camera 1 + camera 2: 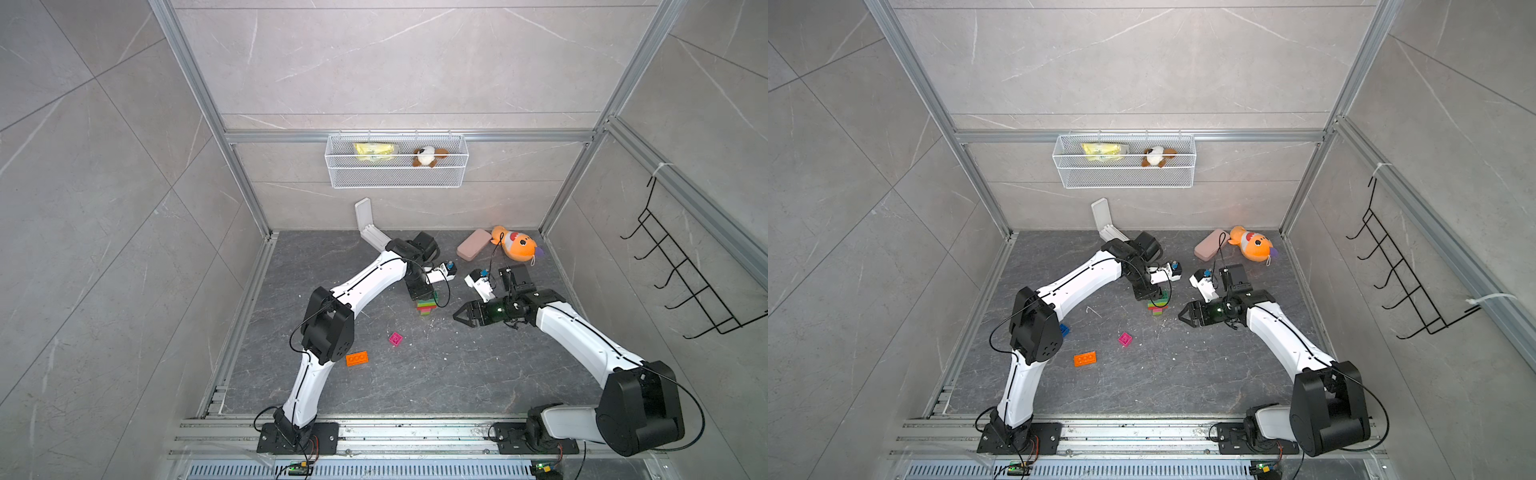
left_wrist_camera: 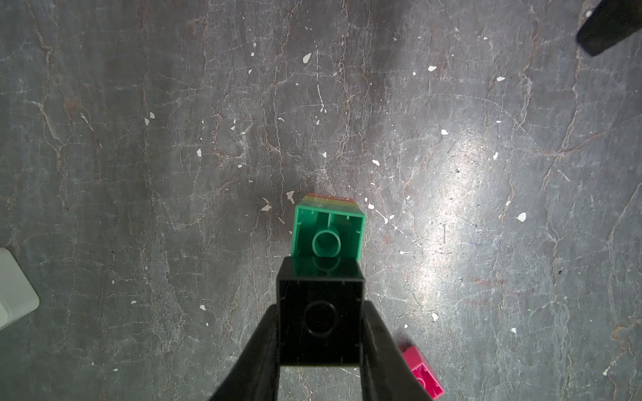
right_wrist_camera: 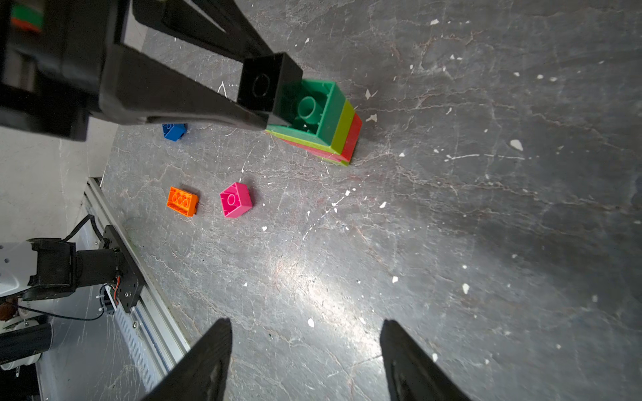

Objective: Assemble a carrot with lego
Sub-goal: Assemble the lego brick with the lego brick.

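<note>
The carrot (image 3: 323,121) is a short stack of lego standing mid-floor, with a dark green brick (image 2: 328,231) on top, hollow side up, over lime, red and pink layers; it also shows in both top views (image 1: 427,306) (image 1: 1158,306). My left gripper (image 2: 320,312) hangs above it, shut on a black square brick (image 3: 267,81) that overlaps one edge of the green brick. My right gripper (image 3: 305,330) is open and empty to the right of the stack (image 1: 459,318). Loose on the floor lie an orange brick (image 1: 357,358), a pink brick (image 1: 395,339) and a blue brick (image 1: 1064,330).
A white hinged case (image 1: 368,224), a pink oblong case (image 1: 473,244) and an orange plush fish (image 1: 515,245) lie along the back wall. A wire basket (image 1: 397,166) hangs above them. A black wire rack (image 1: 685,274) is on the right wall.
</note>
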Controlling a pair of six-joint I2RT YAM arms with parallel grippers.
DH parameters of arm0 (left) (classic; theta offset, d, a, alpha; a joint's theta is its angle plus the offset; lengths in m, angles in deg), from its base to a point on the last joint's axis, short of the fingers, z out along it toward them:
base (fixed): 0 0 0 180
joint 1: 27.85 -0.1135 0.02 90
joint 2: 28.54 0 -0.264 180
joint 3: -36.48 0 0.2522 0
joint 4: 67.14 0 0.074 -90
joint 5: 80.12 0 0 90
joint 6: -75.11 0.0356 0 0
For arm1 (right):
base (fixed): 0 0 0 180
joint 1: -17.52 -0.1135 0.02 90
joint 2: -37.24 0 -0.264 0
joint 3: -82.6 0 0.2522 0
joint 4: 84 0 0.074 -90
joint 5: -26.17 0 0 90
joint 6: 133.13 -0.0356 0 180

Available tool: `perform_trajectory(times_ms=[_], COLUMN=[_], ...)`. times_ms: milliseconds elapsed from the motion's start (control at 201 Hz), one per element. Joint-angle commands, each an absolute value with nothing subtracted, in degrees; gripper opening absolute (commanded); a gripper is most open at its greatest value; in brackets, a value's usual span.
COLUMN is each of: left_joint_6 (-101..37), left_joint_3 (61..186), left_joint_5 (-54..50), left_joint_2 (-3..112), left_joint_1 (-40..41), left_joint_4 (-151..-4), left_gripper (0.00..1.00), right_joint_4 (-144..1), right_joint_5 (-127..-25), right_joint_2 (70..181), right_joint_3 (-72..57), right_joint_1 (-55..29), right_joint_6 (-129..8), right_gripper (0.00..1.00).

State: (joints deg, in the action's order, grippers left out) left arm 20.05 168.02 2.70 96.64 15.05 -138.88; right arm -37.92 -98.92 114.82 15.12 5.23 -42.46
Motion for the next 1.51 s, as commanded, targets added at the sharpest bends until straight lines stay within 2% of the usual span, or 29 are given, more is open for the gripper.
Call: perform_trajectory(times_ms=[0, 826, 1065, 1503], left_joint_6=[18.82, 21.77, 24.13, 21.89], left_joint_3=[167.34, 174.64, 180.15, 180.30], left_joint_5=[5.04, 8.25, 10.19, 9.00], left_joint_2=[100.39, 104.54, 109.76, 111.09], left_joint_1=[15.58, 16.98, 17.36, 16.71], left_joint_4=[-145.74, -153.66, -158.03, -157.76], left_gripper=[0.12, 0.09, 0.10, 0.11], right_joint_4=[-37.46, -37.72, -37.78, -37.89], right_joint_5=[-98.35, -98.57, -98.50, -98.46], right_joint_2=[115.55, 116.25, 116.43, 116.37], right_joint_3=[15.15, 14.78, 15.26, 15.40], right_joint_1=[5.43, 5.44, 5.42, 5.41], right_joint_6=[-43.04, -43.13, -43.13, -43.13], right_gripper=[0.71, 0.71, 0.70, 0.71])
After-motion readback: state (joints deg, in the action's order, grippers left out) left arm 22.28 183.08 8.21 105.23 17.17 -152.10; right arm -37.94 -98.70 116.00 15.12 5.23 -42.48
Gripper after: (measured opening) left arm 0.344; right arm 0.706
